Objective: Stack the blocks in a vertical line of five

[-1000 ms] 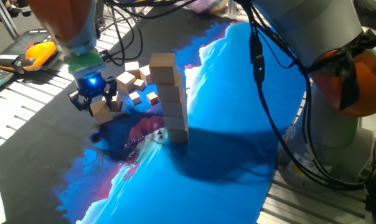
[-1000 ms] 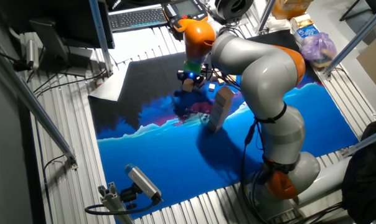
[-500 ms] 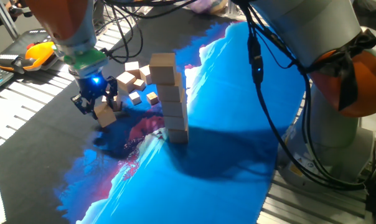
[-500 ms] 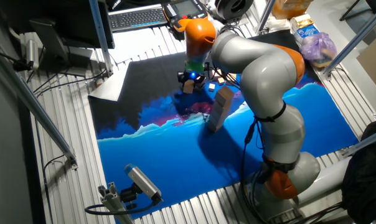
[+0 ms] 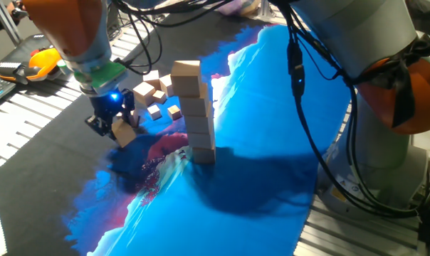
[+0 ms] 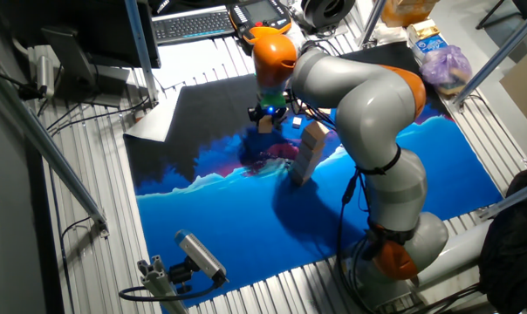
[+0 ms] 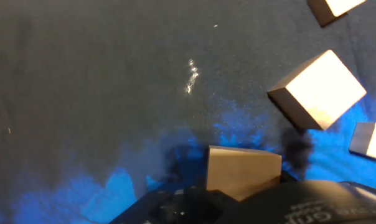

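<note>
One fixed view: pincer (image 5: 109, 125) clamped on a tan block (image 5: 122, 131), held just above the dark cloth (image 5: 51, 149). Loose blocks (image 5: 154, 89) lie just beyond it; a five-high stack (image 5: 196, 110) stands well to its right.

Other fixed view: pincer (image 6: 265, 114) and held block near the stack (image 6: 307, 153).

Hand view: held block (image 7: 243, 172) between the fingers; a larger cube (image 7: 319, 88) lies ahead, apart.

Glossy grey-white arm (image 6: 368, 96) with orange joint bands, black cables trailing alongside; above the black end effector (image 5: 109, 122), a green ring and blue light
</note>
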Robot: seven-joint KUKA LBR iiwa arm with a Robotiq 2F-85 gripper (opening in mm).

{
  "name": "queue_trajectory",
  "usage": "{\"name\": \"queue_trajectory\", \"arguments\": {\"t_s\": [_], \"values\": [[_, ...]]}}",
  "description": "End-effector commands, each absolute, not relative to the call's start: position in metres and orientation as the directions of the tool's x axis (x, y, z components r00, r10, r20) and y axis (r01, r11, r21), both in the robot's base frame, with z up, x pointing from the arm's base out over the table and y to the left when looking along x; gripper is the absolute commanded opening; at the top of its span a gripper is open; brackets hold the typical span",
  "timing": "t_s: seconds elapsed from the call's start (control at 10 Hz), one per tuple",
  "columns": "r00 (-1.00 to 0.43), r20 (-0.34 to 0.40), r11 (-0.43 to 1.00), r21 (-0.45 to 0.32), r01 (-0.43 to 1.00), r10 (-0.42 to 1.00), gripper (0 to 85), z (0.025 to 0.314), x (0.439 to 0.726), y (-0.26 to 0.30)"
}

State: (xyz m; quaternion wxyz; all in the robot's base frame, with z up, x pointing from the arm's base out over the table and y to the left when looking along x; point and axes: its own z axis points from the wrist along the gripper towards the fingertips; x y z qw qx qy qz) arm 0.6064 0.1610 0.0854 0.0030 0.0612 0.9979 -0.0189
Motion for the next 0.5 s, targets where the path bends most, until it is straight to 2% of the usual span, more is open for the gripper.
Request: {"name": "queue_trajectory", "arguments": {"t_s": [0.0,0.4], "values": [[-0.999,-0.008,0.998,-0.049,0.049,0.048,0.0,0.083,0.604,0.161],[-0.999,-0.009,0.998,-0.049,0.038,0.037,0.0,0.072,0.598,0.159]]}}
